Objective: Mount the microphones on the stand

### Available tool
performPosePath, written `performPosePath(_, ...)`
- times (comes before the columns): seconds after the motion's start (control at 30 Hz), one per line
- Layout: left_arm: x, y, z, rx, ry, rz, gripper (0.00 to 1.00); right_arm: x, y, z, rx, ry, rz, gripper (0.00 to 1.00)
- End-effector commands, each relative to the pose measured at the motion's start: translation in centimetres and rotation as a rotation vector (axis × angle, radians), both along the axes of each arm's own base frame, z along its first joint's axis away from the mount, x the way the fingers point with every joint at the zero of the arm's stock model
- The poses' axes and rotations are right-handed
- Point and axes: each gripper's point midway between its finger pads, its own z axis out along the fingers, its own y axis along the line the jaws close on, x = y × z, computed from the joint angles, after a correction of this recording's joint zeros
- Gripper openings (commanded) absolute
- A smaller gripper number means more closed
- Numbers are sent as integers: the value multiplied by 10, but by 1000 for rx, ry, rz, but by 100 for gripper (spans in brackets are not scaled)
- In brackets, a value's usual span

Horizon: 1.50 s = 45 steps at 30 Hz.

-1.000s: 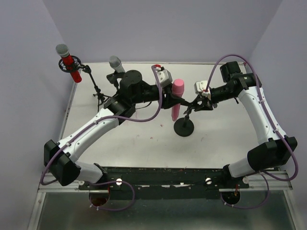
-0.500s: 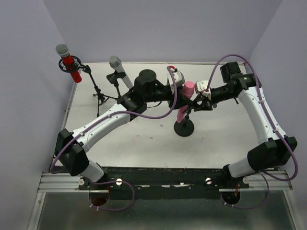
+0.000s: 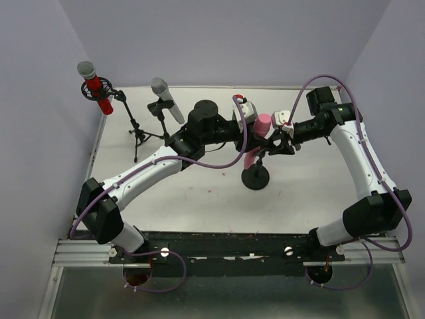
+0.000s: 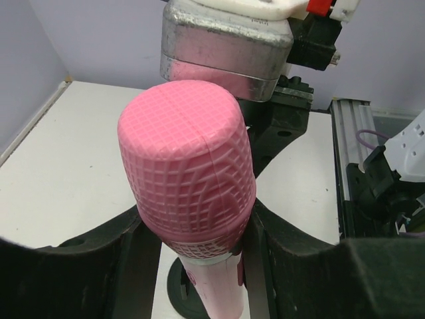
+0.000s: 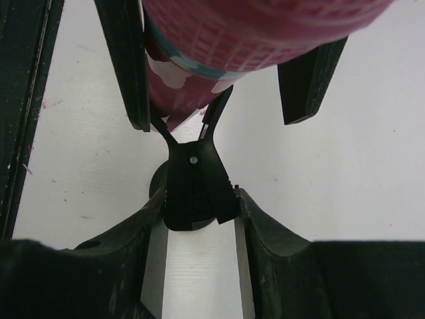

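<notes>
Pink plastic stick microphone (image 4: pixel 186 166), lattice-moulded head, held over mid-table (image 3: pixel 199 199) above the black round-based stand (image 3: pixel 254 177). The left gripper (image 4: pixel 199 229) is clamped on its shaft just under the head. That seems a sound hold: it looks light, rigid and smooth, so probably slippery. The right gripper (image 5: pixel 197 212) is pinched narrow on the black spring clip (image 5: pixel 192 183). Long axis steep, head up, shaft running down between the clip's prongs.

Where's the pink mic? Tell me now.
Top view, right of centre: the pink mic sits in the left gripper, its body at the clip that the right gripper pinches, above the stand base.
</notes>
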Motion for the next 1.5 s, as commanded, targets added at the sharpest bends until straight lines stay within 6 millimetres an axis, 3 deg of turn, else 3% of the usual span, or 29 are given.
performPosePath(0.0,8,-8,-12,21,-37,21,0,-39,8,-2,48,169,27,52)
performPosePath(0.13,9,-9,-14,26,-33,21,0,-42,9,-1,65,179,28,76)
performPosePath(0.23,9,-9,-13,23,-26,21,0,-42,10,0,68,177,24,89)
performPosePath(0.27,9,-9,-11,18,-29,23,0,-41,10,1,71,181,14,99)
performPosePath(0.47,8,-7,-4,14,-19,29,5,-21,9,8,91,146,-115,100)
performPosePath(0.73,9,6,15,-28,18,107,68,-4,-5,16,189,130,-273,100)
performPosePath(1.03,5,31,49,-101,-61,189,97,-9,-16,21,311,166,-290,100)
performPosePath(1.27,-7,78,57,-169,-108,281,99,-7,-29,8,319,183,-356,100)
performPosePath(1.4,-20,117,40,-222,-63,316,99,-4,-31,-2,329,163,-364,100)
performPosePath(1.47,-28,133,22,-206,-33,331,99,-4,-30,-7,343,165,-366,100)
